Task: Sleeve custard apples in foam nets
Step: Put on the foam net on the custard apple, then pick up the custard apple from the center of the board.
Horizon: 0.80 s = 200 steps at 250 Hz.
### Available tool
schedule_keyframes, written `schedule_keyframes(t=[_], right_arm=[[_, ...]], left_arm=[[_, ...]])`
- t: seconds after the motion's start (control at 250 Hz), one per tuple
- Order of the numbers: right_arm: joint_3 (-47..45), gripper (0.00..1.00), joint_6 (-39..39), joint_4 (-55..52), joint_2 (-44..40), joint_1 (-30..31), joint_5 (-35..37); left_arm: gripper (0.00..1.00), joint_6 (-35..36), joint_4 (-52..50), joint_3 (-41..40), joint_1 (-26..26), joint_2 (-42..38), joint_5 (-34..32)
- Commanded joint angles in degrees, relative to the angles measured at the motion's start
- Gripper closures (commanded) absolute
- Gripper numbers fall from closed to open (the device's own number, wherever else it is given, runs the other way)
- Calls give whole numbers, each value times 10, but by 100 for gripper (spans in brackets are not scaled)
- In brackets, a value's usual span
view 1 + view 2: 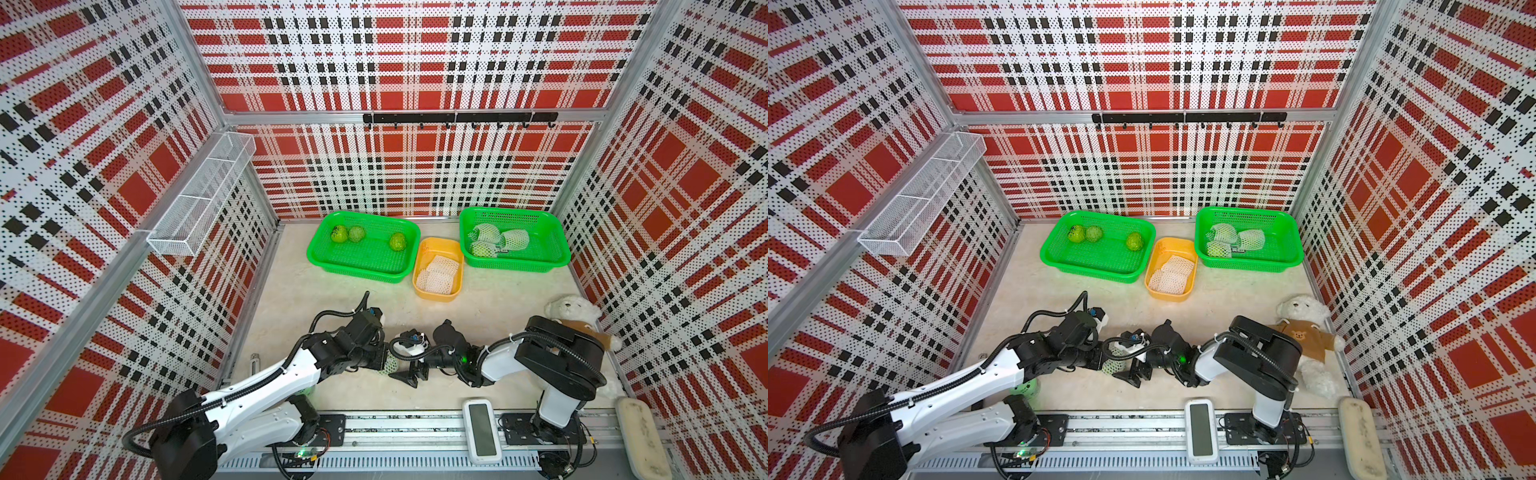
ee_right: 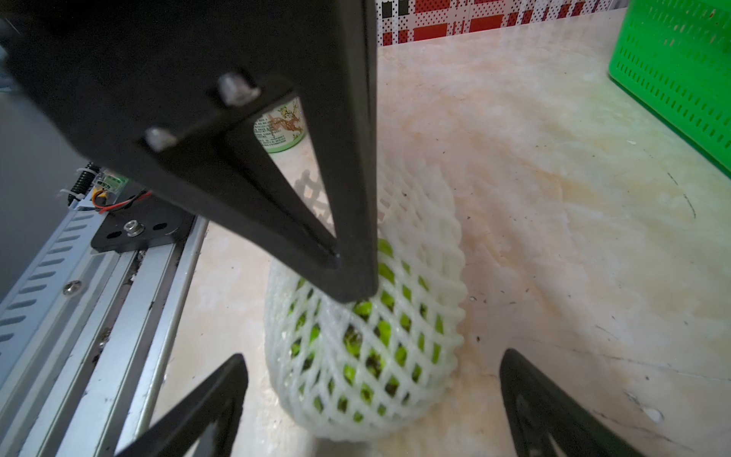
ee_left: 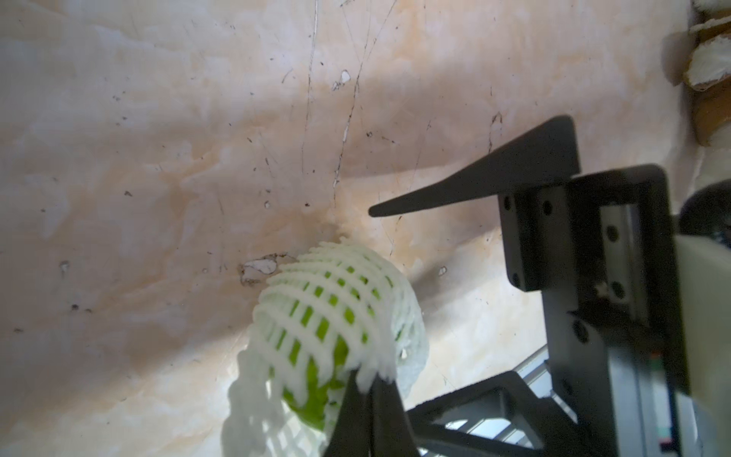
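At the front middle of the table a custard apple (image 2: pixel 389 273) sits wrapped in a white foam net (image 2: pixel 368 380), seen also in both top views (image 1: pixel 390 365) (image 1: pixel 1113 366). My left gripper (image 3: pixel 372 382) is shut on a pinch of that foam net (image 3: pixel 336 300). My right gripper (image 2: pixel 372 354) is open, one finger on each side of the netted fruit without touching it. Three bare custard apples (image 1: pixel 356 234) lie in the left green basket (image 1: pixel 361 270). Three netted ones (image 1: pixel 515 240) lie in the right green basket (image 1: pixel 515 262). Spare foam nets (image 1: pixel 438 274) fill the yellow basket (image 1: pixel 436 243).
A white plush bear (image 1: pixel 573 311) lies at the right edge behind the right arm. A printed green can (image 1: pixel 1026 388) sits under the left arm. It stands near the front rail. A white device (image 1: pixel 482 430) rests on the rail.
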Motion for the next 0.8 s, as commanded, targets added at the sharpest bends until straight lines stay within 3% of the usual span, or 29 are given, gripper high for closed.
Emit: schedule_keyframes(t=[0.0,0.316,0.464,0.696,0.796], right_arm=[[20,0,-18,22,15,4,-14],[58,0,-29,-30,56,3,-25],[71,5,-26,-36,76,4,-18],[68,30,-24,-39,78,2,-20],[65,38,-24,-39,71,2,-29]], left_arm=[[100,11,4,-11,2,13,11],[100,14,8,-10,-1,15,20],[100,14,9,-10,-1,15,22],[100,15,6,-4,-1,8,22],[91,18,16,-4,-1,3,31]])
